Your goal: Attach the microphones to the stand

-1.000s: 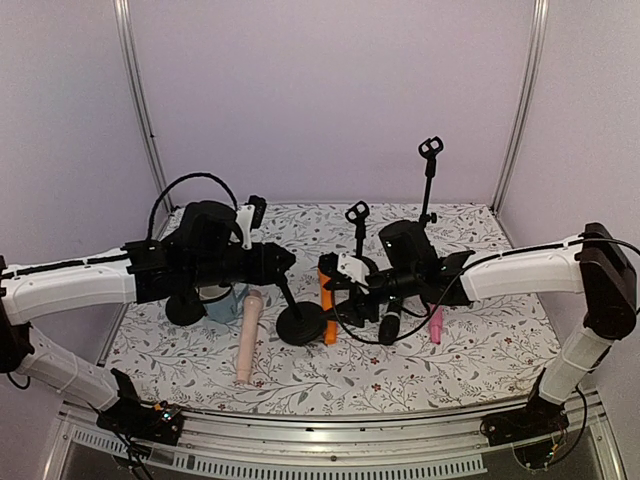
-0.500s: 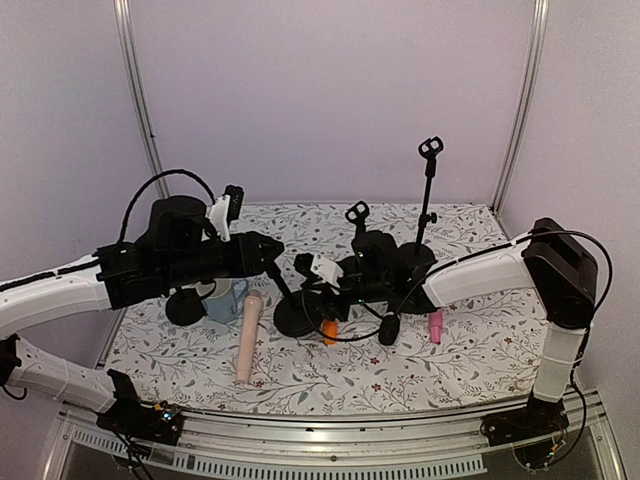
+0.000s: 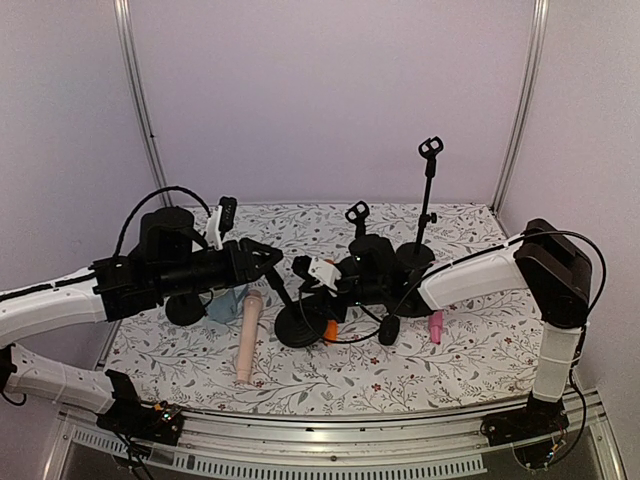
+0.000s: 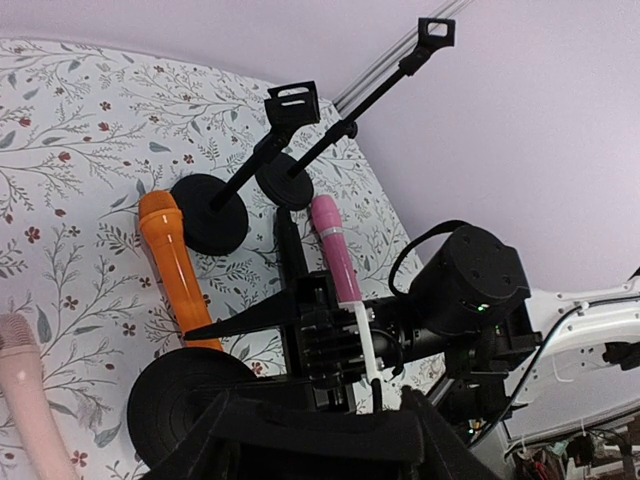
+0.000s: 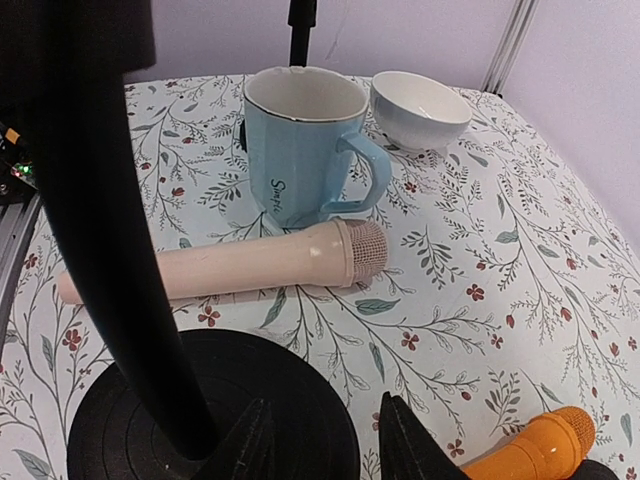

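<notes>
My left gripper (image 3: 267,262) (image 4: 315,402) is shut on the top of a black stand, whose pole leans down to its round base (image 3: 298,327) (image 5: 150,400) (image 4: 185,405). Just above that base's rim, my right gripper (image 3: 302,285) (image 5: 330,440) has its jaws a little apart and nothing held. The beige microphone (image 3: 246,335) (image 5: 220,265) lies left of the base. On the right lie the orange microphone (image 3: 329,331) (image 4: 175,265), the black one (image 3: 389,328) (image 4: 290,250) and the pink one (image 3: 436,325) (image 4: 335,250).
A short stand (image 3: 358,215) (image 4: 293,103) and a tall stand (image 3: 430,150) (image 4: 436,30) rise at the back, clips empty. A blue mug (image 3: 225,298) (image 5: 300,150) and a white bowl (image 5: 420,108) sit beyond the beige microphone. Another black disc (image 3: 185,308) lies under my left arm.
My right arm has swung left and come down over the stand's base, its jaws narrowing. My left arm has risen a little, still gripping the stand's top.
</notes>
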